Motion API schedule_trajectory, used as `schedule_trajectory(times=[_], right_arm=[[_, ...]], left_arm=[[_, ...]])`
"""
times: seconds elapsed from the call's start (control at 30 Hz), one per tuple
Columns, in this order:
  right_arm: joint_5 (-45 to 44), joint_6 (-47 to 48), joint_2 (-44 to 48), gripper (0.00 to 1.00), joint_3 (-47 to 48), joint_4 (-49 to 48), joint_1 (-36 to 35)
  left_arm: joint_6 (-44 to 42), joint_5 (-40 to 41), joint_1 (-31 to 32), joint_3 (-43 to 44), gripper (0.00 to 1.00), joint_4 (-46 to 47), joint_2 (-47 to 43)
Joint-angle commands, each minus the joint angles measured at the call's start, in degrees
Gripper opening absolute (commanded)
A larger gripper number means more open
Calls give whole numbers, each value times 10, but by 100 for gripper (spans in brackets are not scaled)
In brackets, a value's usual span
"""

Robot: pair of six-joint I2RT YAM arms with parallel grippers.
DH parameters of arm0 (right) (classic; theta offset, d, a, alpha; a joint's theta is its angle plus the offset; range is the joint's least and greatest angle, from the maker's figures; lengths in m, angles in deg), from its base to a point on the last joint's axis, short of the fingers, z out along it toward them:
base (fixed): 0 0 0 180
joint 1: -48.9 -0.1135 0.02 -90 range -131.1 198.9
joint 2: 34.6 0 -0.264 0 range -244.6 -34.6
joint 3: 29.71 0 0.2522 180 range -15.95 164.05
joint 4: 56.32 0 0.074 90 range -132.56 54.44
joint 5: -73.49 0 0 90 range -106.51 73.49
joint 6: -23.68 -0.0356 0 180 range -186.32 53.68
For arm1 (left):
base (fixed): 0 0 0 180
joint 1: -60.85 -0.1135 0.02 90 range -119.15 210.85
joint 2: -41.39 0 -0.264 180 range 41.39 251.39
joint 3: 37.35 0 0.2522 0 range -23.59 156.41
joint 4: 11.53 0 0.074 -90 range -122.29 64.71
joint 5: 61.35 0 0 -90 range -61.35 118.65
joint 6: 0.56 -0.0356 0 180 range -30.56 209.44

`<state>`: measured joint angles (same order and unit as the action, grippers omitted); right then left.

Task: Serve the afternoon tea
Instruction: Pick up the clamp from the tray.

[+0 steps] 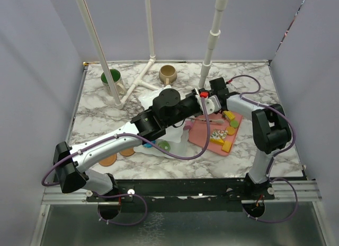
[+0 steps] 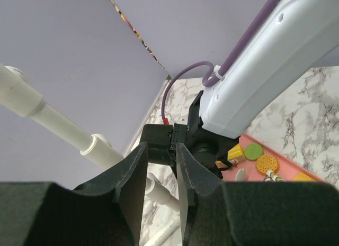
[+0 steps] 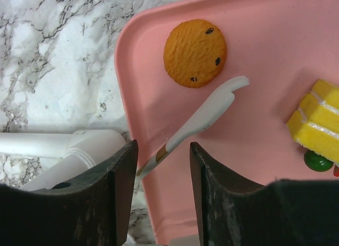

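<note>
The left mug [image 1: 111, 76] and right mug [image 1: 168, 74] stand behind the tray [image 1: 198, 136], which bears a cookie [image 3: 195, 53].

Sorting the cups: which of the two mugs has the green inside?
The far-left mug, by the slanted white pipe; the other mug, nearer the middle, is tan inside and out.

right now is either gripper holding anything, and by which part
Nothing looks held. The right gripper straddles the near end of a white utensil over the pink tray, jaws apart; the left gripper is empty.
</note>
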<state>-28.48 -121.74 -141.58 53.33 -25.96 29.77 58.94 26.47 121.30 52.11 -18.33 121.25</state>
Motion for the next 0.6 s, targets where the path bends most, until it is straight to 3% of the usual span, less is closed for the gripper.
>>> schedule_trajectory(times=[0.0, 0.1, 0.23, 0.3, 0.57], right_arm=[[-42, -21, -11, 46, 3, 16, -2], [-41, -24, -16, 37, 3, 13, -2], [-40, -26, 3, 8, 4, 4, -2], [-49, -28, 21, 1, 3, 3, -2], [-60, -42, 88, 0, -2, 2, -2]], left_arm=[[-5, -13, -3, -11, 30, -10, -17], [-4, -15, -3, -10, 30, -10, -17], [-5, -14, -3, -10, 30, -10, -17], [-7, -13, -3, -10, 30, -11, -18], [-5, -13, -4, -15, 30, -11, -23]])
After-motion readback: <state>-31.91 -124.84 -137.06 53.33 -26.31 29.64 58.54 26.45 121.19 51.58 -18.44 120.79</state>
